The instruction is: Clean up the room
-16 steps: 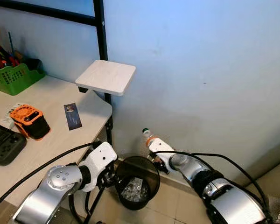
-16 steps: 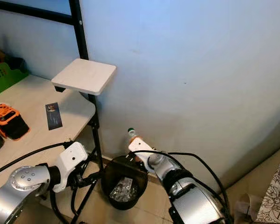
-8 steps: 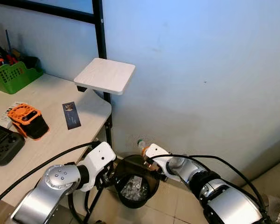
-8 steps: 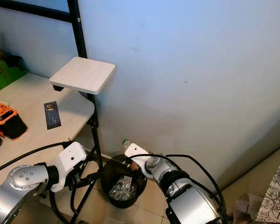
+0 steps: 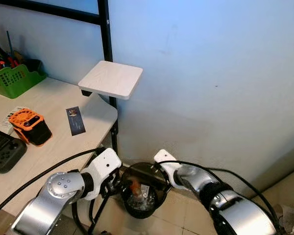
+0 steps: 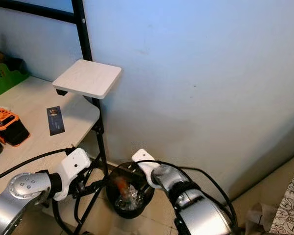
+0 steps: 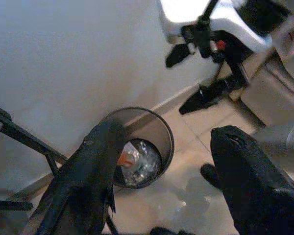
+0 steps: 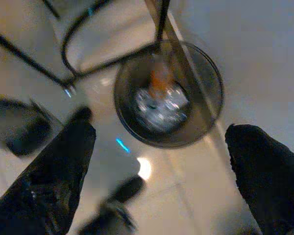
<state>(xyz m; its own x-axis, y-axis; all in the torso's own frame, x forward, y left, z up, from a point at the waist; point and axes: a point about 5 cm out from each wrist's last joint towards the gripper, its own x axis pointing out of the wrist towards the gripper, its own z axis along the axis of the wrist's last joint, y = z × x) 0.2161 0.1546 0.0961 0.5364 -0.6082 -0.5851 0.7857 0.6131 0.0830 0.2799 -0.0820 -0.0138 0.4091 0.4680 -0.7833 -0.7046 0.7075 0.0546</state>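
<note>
A black mesh trash bin (image 5: 159, 195) stands on the tiled floor against the blue wall, by the desk leg. Inside it, on crumpled clear waste, lies a clear bottle with an orange label (image 5: 134, 185), also seen as an orange blur (image 8: 160, 78) from above. My right gripper (image 8: 159, 129) hovers open over the bin's far rim with nothing between its fingers. My left gripper (image 7: 166, 132) is open beside the bin's near left side, looking down into the bin (image 7: 164, 132) at the bottle (image 7: 126, 157).
A light desk (image 5: 54, 142) on my left carries a green basket (image 5: 12, 81), an orange-and-black device (image 5: 29, 126), a black controller (image 5: 5, 152) and a dark card (image 5: 76, 121). A small white shelf (image 5: 110, 79) juts from a black post (image 5: 105, 39). Cables trail near the bin.
My right gripper lowered the bottle over the bin and opened; the bottle now lies inside the bin. The left arm has stayed put.
</note>
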